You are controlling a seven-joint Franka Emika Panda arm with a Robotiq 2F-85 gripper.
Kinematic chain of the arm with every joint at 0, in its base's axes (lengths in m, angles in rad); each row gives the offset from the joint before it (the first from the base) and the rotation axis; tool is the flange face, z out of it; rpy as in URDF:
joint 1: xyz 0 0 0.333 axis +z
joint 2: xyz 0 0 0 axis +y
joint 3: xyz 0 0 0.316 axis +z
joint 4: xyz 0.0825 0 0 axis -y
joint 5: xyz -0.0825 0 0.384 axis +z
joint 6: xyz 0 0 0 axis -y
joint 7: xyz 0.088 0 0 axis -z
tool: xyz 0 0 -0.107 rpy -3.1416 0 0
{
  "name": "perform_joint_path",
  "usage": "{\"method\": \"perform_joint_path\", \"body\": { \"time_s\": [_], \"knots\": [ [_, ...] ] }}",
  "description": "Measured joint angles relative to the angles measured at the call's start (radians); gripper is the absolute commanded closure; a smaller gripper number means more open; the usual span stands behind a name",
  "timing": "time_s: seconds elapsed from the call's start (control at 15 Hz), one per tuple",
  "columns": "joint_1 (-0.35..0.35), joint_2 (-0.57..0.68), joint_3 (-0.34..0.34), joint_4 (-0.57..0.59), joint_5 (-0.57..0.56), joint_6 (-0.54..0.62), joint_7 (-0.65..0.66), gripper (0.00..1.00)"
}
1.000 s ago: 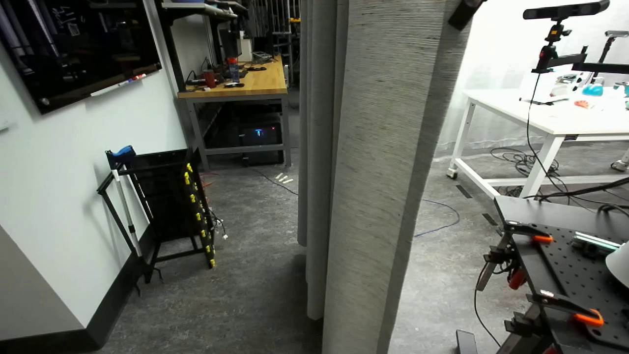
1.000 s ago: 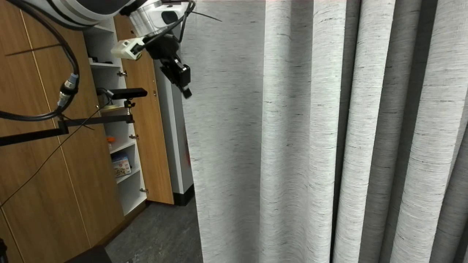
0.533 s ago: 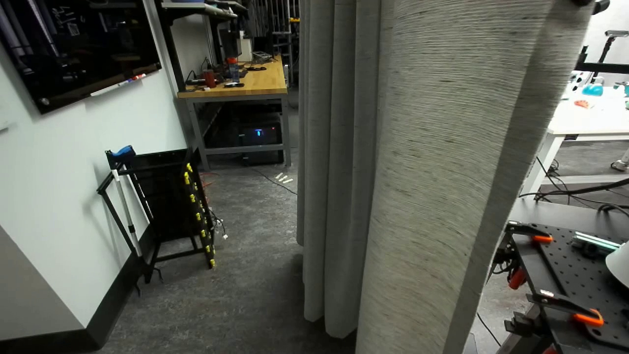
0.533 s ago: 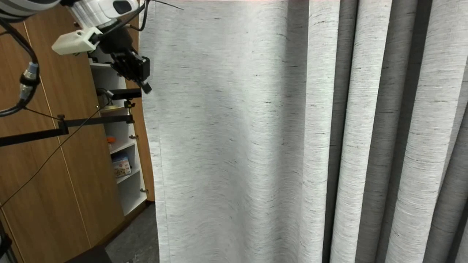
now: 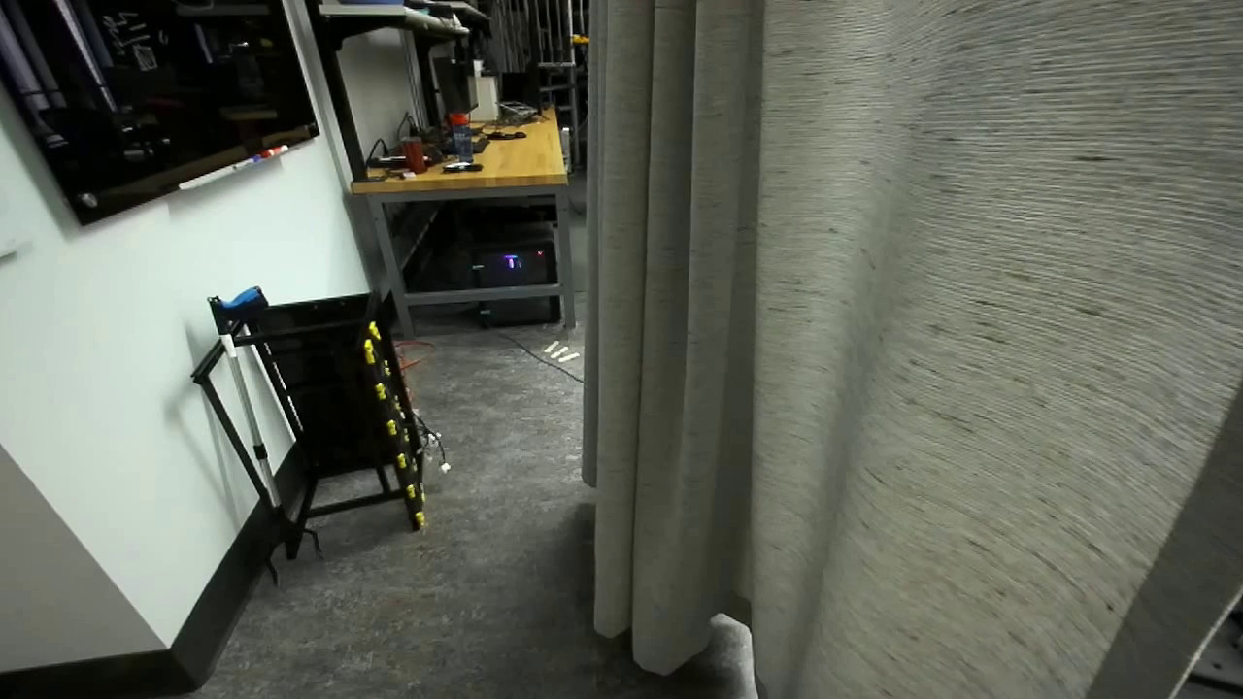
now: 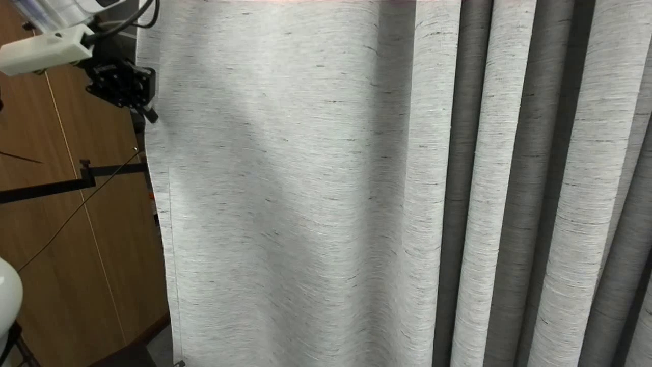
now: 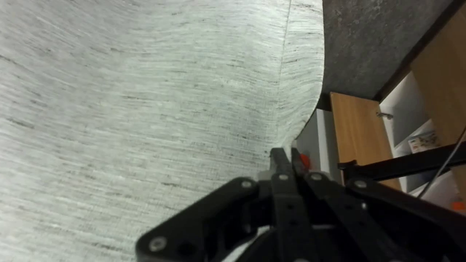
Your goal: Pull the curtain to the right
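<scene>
The curtain is tall, light grey, finely textured fabric hanging in vertical pleats. It shows in both exterior views (image 5: 971, 320) (image 6: 285, 183) and fills the left of the wrist view (image 7: 153, 109). Its free edge strip is pinched between the fingertips of my black gripper (image 7: 288, 152), with the fabric drawn to a point there. The gripper (image 6: 151, 115) is at the upper left of an exterior view, at the curtain's left edge. The gripper is not visible in the exterior view with the wooden desk. Near the gripper the fabric is stretched fairly flat; farther away it stays bunched in folds.
A wooden cabinet (image 6: 97, 214) stands behind the arm, with a black camera bar (image 6: 46, 188) before it. The bar also shows in the wrist view (image 7: 411, 163). A wooden desk (image 5: 515, 160) and a folded black frame (image 5: 330, 388) stand left of the curtain in an exterior view.
The gripper has carried the curtain's free edge steadily: rightward in the view with the desk, leftward in the view with the arm. The fabric spreads wider and covers the white table and black workbench.
</scene>
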Motion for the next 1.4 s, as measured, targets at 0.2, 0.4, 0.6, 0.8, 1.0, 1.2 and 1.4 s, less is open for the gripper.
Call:
{"method": "perform_joint_path", "body": {
  "time_s": [0.2,0.4,0.6,0.8,1.0,1.2,1.4],
  "knots": [
    [0.055,-0.048,-0.003,-0.017,0.000,-0.001,-0.094,0.99],
    [0.099,-0.079,-0.021,-0.029,0.000,-0.003,-0.202,0.99],
    [0.138,-0.100,-0.052,-0.038,-0.003,-0.014,-0.311,0.90],
    [0.177,-0.105,-0.060,-0.071,-0.003,-0.058,-0.342,0.72],
    [0.180,-0.105,-0.059,-0.082,-0.003,-0.058,-0.346,0.72],
    [0.180,-0.105,-0.059,-0.082,-0.003,-0.058,-0.347,0.72],
    [0.180,-0.105,-0.059,-0.082,-0.003,-0.058,-0.347,0.72]
  ]
}}
